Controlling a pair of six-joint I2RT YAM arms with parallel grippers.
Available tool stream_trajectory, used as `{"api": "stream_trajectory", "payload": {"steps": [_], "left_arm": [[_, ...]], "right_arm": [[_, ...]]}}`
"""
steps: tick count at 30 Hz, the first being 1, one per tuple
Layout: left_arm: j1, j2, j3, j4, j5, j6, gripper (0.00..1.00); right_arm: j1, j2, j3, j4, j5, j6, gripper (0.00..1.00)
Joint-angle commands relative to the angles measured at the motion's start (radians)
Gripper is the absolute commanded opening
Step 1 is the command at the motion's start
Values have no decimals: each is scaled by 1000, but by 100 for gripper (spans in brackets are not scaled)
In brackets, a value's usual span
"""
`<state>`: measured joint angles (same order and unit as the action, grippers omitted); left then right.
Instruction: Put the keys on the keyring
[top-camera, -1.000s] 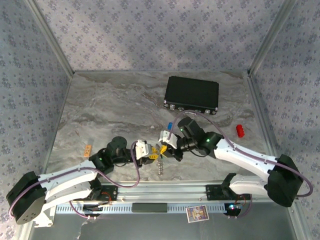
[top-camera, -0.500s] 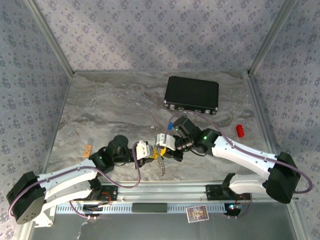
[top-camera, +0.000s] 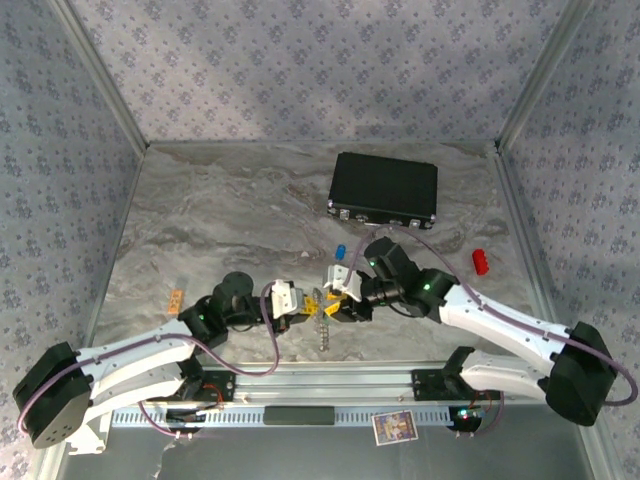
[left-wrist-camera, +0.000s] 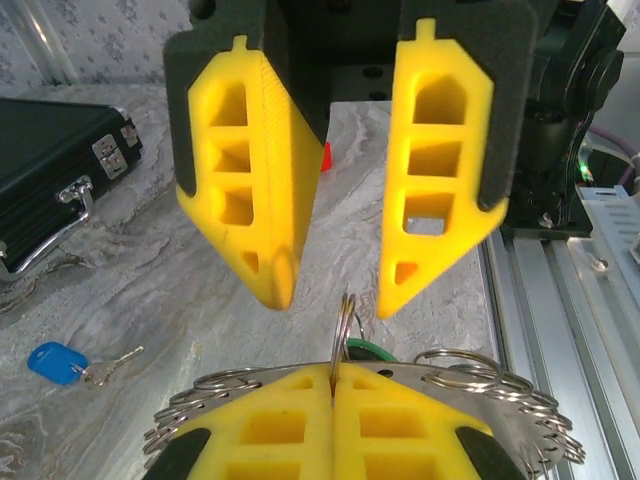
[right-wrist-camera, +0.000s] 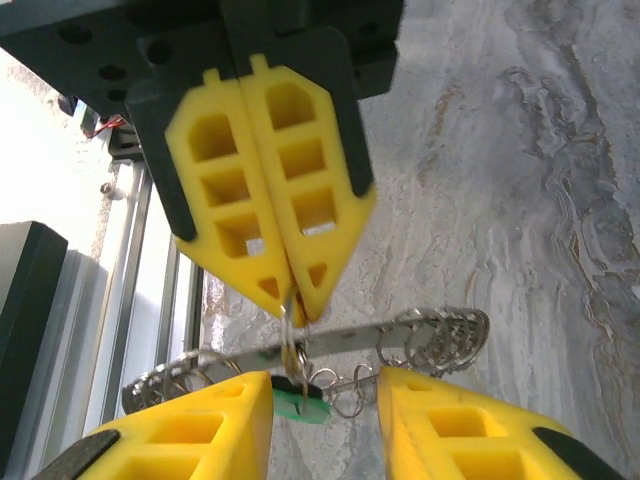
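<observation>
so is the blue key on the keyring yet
no, the blue key lies loose on the table, apart from the keyring

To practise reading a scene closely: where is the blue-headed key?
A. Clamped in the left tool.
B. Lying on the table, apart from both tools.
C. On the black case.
B: the blue-headed key lies flat on the table by itself.

Top view steep over table (top-camera: 200, 220), wrist views close, face-to-face, sharing keyring (right-wrist-camera: 345, 334)
</observation>
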<state>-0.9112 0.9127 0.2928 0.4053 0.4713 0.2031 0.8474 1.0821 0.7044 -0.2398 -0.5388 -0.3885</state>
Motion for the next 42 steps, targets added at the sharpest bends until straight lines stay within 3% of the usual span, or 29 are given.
{"api": "stream_trajectory", "payload": {"steps": [1, 12, 21, 22, 25, 27, 34, 42], "left_arm": [[-4, 10, -31, 146, 23, -58, 0], [-5, 52, -55, 230, 21, -96, 0], [-5, 37, -54, 213, 15, -95, 0], [-4, 32, -50, 199, 14, -91, 0], [-5, 15, -20, 99, -5, -54, 20], [-4, 6, 1, 32, -5, -23, 24], [-4, 9, 44, -33, 16, 27, 19], [-4, 37, 66, -33, 47, 38, 12]], "right_arm": [[-22, -26, -60, 156, -71, 93, 35], [-30, 6, -101, 252, -134, 155, 31], [-30, 38, -76, 217, -119, 138, 0], [-30, 41, -67, 203, -117, 131, 0], [-23, 46, -24, 124, -101, 88, 0], [-14, 56, 25, 44, -87, 41, 0], [15, 113, 168, -214, -52, -92, 0], [45, 130, 207, -235, -36, -108, 0]]}}
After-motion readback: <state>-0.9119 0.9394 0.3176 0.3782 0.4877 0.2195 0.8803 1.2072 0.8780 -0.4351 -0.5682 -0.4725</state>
